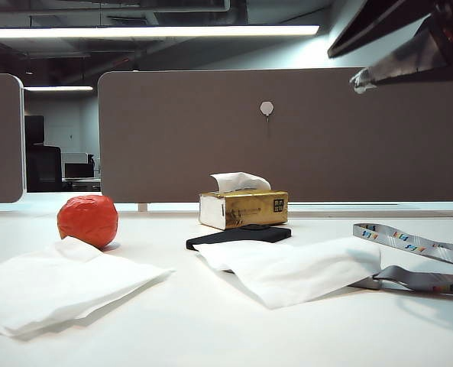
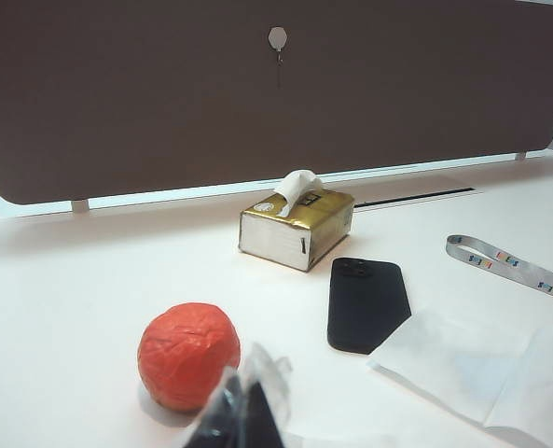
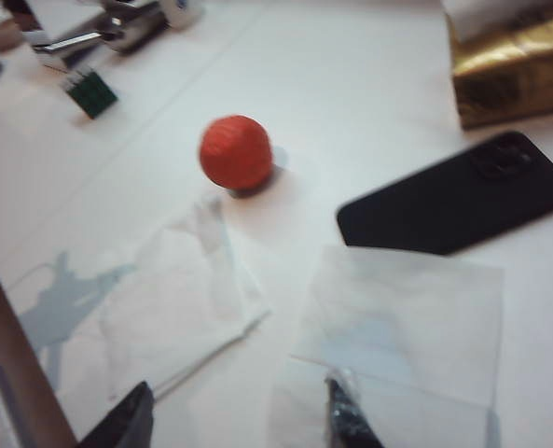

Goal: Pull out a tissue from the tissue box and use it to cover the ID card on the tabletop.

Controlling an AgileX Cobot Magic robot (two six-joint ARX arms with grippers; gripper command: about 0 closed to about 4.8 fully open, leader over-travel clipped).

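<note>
Exterior view, desk inventory, near edge to far edge.

1. Left gripper [image 2: 241, 418]: seen only in the left wrist view, held well above the desk. Only dark tips w/ a clear wrapping show, the rest is cut off. The jaws are together.
2. Napkin [image 1: 58, 284]: thick, layered, white, by the near-left corner.
3. Right gripper [image 3: 234, 425]: raised over the desk's right half, above the tissue. Fingers [image 3: 127, 422] are partly open w/ nothing between. In the exterior view only part of the arm shows, at the top right.
4. Tissue [image 1: 295, 269]: single thin sheet lying flat, mid-desk, right of centre. Long axis runs approx. parallel to the near edge, w/ a crease along it.
5. ID card: hidden under the tissue and not directly visible. A faint bluish patch shows through the sheet in the right wrist view.
6. Lanyard [image 1: 413, 246]: grey w/ coloured marks. It loops toward the right edge, cut off there, and one end disappears under the tissue's right side.
7. Ball [image 1: 87, 220]: red, crinkled, just beyond the napkin.
8. Phone-like slab [image 1: 238, 235]: black, flat, between tissue and box, its near end touching or under the tissue's corner.
9. Tissue box [image 1: 244, 208]: gold, mid-desk toward the far edge. Long axis is slanted to that edge, white end facing near-left, tuft pointing up.
10. Partition [image 1: 302, 138]: brown, behind the far edge.
</note>
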